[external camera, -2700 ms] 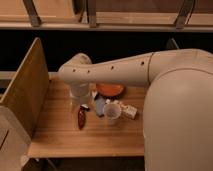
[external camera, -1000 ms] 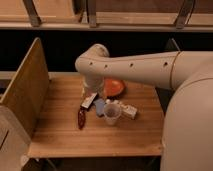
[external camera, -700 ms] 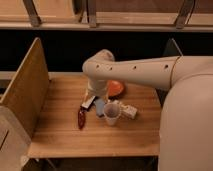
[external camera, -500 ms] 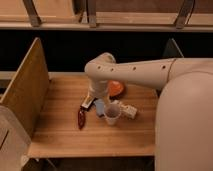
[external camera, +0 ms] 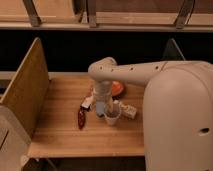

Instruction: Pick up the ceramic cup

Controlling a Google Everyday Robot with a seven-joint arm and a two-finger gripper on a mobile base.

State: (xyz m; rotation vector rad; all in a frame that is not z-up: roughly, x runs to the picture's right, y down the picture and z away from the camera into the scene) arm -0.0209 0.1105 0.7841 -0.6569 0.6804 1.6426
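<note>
The ceramic cup (external camera: 112, 118) is small and white and stands upright near the middle of the wooden table (external camera: 60, 135). My gripper (external camera: 103, 108) hangs down from the pale arm (external camera: 130, 74) and sits just left of the cup, close to its rim or touching it. The wrist covers the gripper's upper part. A bluish object shows at the gripper's lower end, beside the cup.
A flat orange plate (external camera: 118, 89) lies behind the cup, partly hidden by the arm. A small white box (external camera: 128, 110) sits right of the cup. A dark red object (external camera: 81, 118) and a small white item (external camera: 87, 103) lie to the left. A wooden side panel (external camera: 27, 85) stands at the left.
The arm has swung right and forward across the table, and the gripper has come down beside the cup. The cup and the other objects have not moved.
</note>
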